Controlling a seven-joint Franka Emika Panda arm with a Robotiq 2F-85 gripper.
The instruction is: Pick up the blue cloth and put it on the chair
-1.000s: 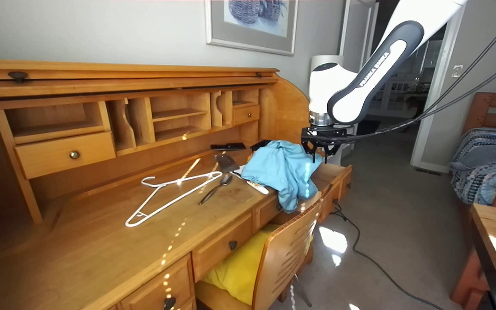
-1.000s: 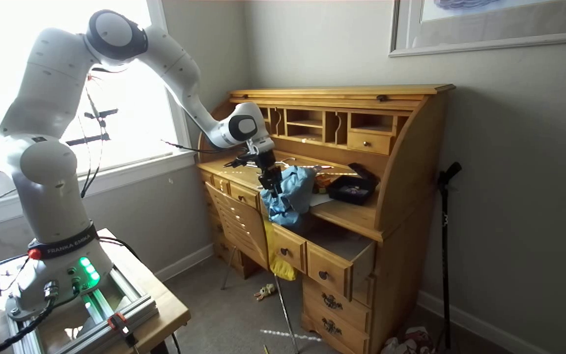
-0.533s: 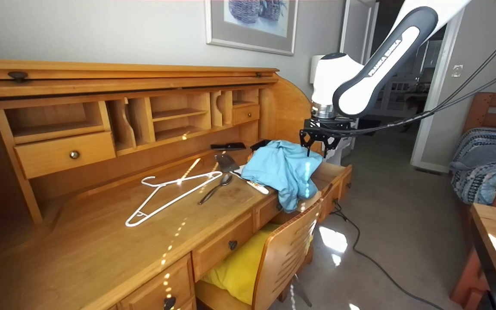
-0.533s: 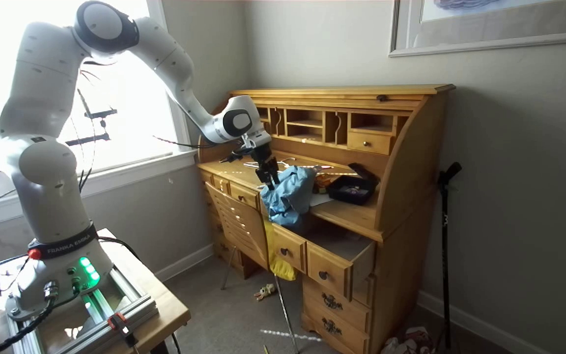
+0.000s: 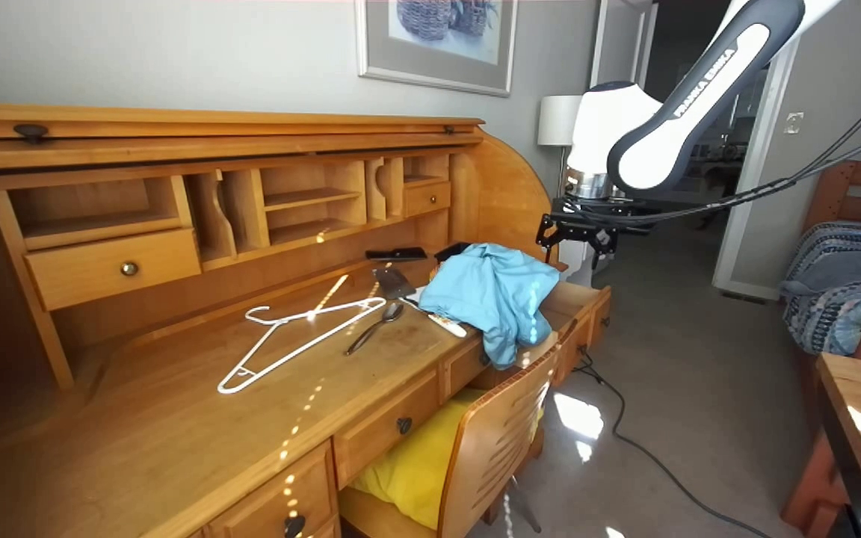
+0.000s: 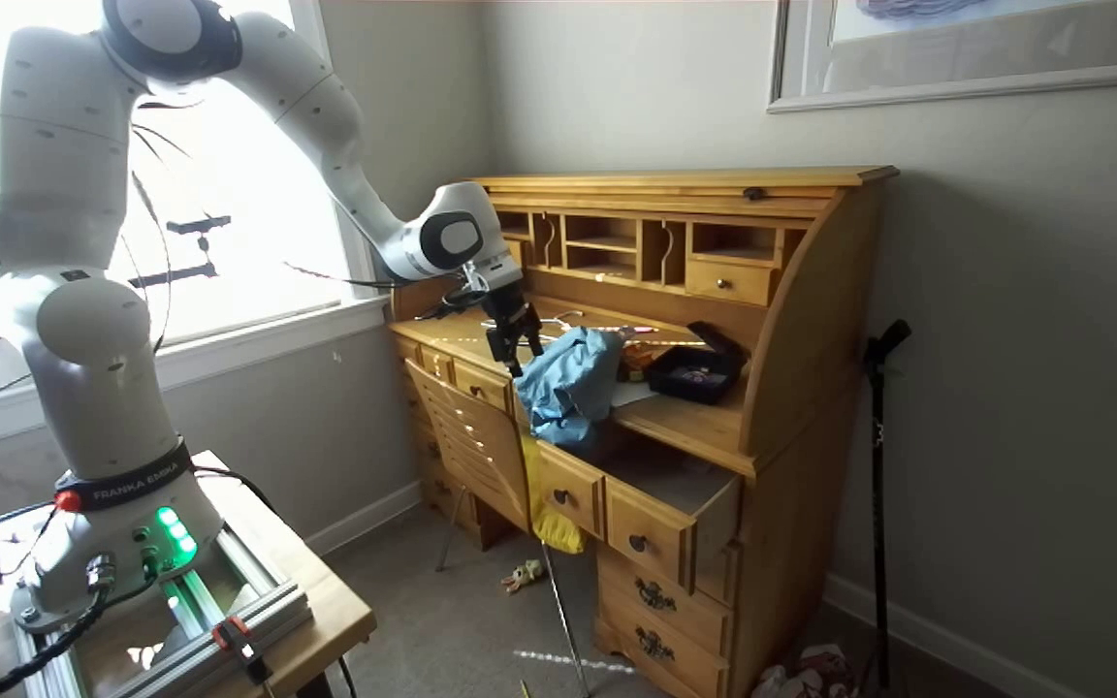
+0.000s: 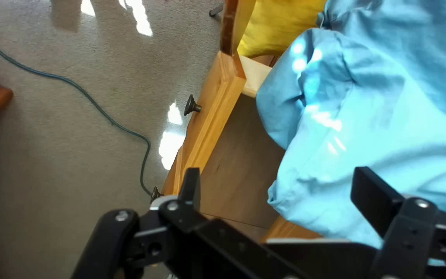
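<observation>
In the wrist view the gripper (image 7: 276,186) is nearest, its lower parts cut off by the bottom edge. Its jaws stand wide apart and hold nothing. Beyond it lies the cloth (image 7: 362,135), cut at the right and at the top; one finger (image 7: 374,197) passes in front of it, and whether they touch I cannot tell. The cloth is heaped on the desk (image 5: 199,433), and its lower end hangs over the front edge, partly above a pulled-out drawer (image 7: 242,162). This end comes just beside the top of the chair (image 5: 475,456); if they touch is hard to see. The chair stands partly under the desk, which hides a part of its yellow cushion (image 5: 419,467).

On the desk surface lie also a white hanger (image 5: 275,323), a spoon (image 5: 392,313) and a dark flat tool (image 5: 394,282) that I cannot name. A black box (image 6: 685,390) is partly hidden by the cloth in an exterior view; what lies inside it is too small to tell. The sun makes small spots on the desk and bright patches on the carpet (image 5: 670,373), where a dark cable (image 7: 48,75) runs.

The window (image 6: 277,223) is too bright to see through. A framed picture (image 5: 445,52) on the wall (image 5: 214,52) is cut at the top. Farther back are a lamp (image 5: 556,121), a bed (image 5: 834,299) cut by the right edge, and a doorway (image 5: 714,168) with a dim room behind.
</observation>
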